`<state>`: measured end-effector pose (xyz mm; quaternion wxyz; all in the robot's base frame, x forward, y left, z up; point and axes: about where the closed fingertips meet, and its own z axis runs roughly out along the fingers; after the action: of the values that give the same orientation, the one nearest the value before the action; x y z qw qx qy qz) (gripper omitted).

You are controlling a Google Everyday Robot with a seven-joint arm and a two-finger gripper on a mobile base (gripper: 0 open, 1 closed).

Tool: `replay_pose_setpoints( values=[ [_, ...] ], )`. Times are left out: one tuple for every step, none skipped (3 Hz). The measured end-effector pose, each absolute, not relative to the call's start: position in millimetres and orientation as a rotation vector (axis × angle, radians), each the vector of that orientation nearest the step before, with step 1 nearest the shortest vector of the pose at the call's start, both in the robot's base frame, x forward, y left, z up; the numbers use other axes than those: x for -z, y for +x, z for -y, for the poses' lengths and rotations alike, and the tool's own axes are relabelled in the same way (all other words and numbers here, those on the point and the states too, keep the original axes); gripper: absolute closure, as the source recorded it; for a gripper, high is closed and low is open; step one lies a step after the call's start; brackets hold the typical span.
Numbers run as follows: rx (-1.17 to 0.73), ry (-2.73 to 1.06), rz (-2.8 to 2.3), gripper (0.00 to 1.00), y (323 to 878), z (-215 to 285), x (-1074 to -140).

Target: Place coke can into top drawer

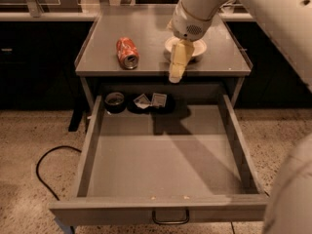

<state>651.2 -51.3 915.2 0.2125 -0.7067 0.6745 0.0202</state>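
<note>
Though its white markings are too blurred to read, the red coke can [127,53] lies on its side on the left part of the grey desk [97,57], its silver top facing near. It is well apart from the pincer [176,72], which hangs to its right over the desk's near edge, just in front of the white bowl [199,48]. I cannot tell whether the pincer is apart or together. Below, the top drawer [90,145] stands pulled out toward the near side.

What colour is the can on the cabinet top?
The coke can is red-orange with white markings, camera view. The tool hangs right of it.
</note>
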Motion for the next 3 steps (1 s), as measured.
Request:
replay_pose_setpoints(
  values=[
    [-0.099,-2.033,-1.739,0.00,664.1,0.2,-922.6],
    [-0.184,-2.112,-1.614,0.00,664.1,-37.4,-927.7],
    [-0.184,-2.112,-1.615,0.00,664.2,-37.5,-927.6]
  ],
)
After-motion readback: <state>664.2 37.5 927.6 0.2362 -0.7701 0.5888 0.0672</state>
